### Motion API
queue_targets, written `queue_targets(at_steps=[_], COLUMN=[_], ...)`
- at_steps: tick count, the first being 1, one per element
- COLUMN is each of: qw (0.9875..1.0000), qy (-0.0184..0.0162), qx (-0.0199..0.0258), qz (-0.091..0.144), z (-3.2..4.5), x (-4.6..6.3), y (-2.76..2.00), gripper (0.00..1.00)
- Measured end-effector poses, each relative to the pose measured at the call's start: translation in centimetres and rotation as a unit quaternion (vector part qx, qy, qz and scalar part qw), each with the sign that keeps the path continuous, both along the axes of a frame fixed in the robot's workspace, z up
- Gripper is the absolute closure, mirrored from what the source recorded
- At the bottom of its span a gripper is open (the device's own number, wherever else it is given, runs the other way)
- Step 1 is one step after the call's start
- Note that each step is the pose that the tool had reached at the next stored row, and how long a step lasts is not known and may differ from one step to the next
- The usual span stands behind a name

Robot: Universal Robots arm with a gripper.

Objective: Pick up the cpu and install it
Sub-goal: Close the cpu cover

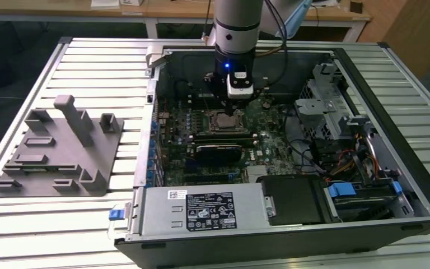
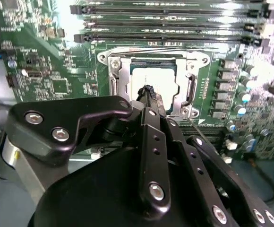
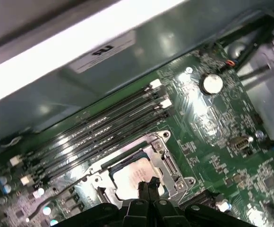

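Black fingertips of the gripper are pressed together with nothing between them, and they point down at the middle of the cpu; whether they touch its silver top or hang just above it I cannot tell. In the first wrist view the closed tips meet over the near edge of the same chip. The cpu lies flat and square inside the metal socket frame, level with it, not tilted. Beside the socket run the long dark memory slots, and around all this spreads the green board. In the exterior view the arm reaches straight down into the open computer case, which lies on a slatted table; a grey fixture block sits well apart on that view's left. By my judgement the picking up and the placing are done; whether the chip is clamped in I cannot tell.
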State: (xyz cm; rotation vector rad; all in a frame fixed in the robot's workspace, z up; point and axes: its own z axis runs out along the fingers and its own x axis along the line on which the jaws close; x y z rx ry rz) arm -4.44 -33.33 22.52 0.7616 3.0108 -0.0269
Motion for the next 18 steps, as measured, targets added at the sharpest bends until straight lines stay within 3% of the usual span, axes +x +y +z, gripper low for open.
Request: queue_targets(at_steps=[3, 7, 14, 18], qw=[0.9996, 0.9981, 0.9926, 0.9898], qy=[0.0, 0.0, 0.0, 0.0001], qx=[-0.0007, -0.0016, -0.0033, -0.0047], qz=[0.027, 0.062, 0.122, 0.142], z=[-0.03, -0.06, -0.12, -0.16], x=[0.0, 0.0, 0.0, -0.05], y=[0.0, 0.0, 0.0, 0.0], gripper=[0.89, 0.89, 0.89, 0.89])
